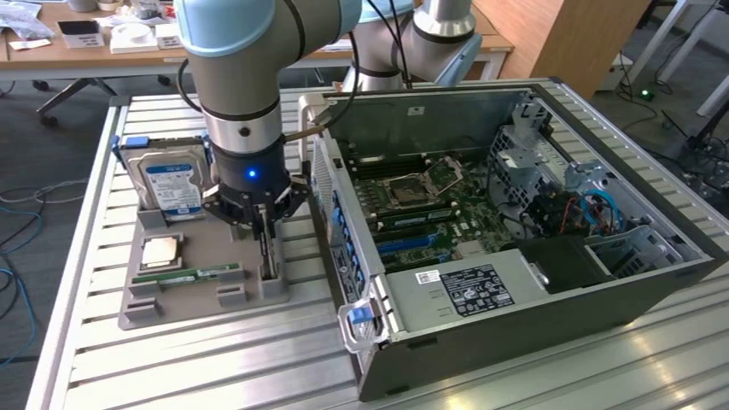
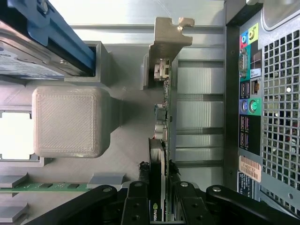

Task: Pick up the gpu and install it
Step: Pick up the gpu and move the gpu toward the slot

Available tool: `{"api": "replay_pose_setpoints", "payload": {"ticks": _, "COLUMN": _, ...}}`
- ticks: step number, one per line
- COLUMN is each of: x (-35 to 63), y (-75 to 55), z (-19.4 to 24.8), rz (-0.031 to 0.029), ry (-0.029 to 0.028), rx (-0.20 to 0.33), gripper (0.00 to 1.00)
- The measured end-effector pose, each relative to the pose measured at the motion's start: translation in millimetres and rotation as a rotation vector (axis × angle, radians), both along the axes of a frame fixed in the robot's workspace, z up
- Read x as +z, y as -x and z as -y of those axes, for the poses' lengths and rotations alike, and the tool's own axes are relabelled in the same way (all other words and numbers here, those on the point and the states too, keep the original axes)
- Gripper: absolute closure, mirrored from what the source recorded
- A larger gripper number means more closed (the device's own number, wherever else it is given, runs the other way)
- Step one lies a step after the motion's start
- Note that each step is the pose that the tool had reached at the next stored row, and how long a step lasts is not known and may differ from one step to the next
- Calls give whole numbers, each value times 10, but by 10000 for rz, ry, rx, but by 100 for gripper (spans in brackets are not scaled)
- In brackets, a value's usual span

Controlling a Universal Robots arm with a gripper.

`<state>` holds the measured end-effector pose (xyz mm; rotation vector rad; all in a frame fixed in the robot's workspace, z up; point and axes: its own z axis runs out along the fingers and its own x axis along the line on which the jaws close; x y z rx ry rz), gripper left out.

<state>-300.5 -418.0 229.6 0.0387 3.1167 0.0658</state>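
The gpu (image 2: 162, 126) stands on its edge in a slot of the grey holder tray (image 1: 188, 312), seen edge-on in the wrist view with its pale metal bracket (image 2: 168, 40) at the far end. My gripper (image 2: 160, 199) reaches straight down over it, with a black finger (image 2: 137, 204) pressed on each side of the dark board. In the exterior view the gripper (image 1: 265, 235) sits low over the tray's right side, and the thin dark gpu (image 1: 270, 256) shows below it, beside the open computer case (image 1: 638, 282).
The tray also holds a silver hard drive with a blue label (image 1: 171, 184), a square processor (image 1: 160, 250) and a green memory stick (image 1: 188, 276). The case's motherboard (image 1: 422, 205) faces up. The case's rear port panel (image 2: 248, 103) is close beside the gpu.
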Motion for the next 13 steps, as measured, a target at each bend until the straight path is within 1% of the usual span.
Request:
{"api": "replay_pose_setpoints", "payload": {"ticks": 4, "x": 20, "y": 0, "z": -1, "rz": 4, "ry": -4, "rx": 0, "gripper": 74}}
{"api": "replay_pose_setpoints", "payload": {"ticks": 13, "x": 147, "y": 0, "z": 0, "rz": 0, "ry": 0, "rx": 0, "gripper": 74}}
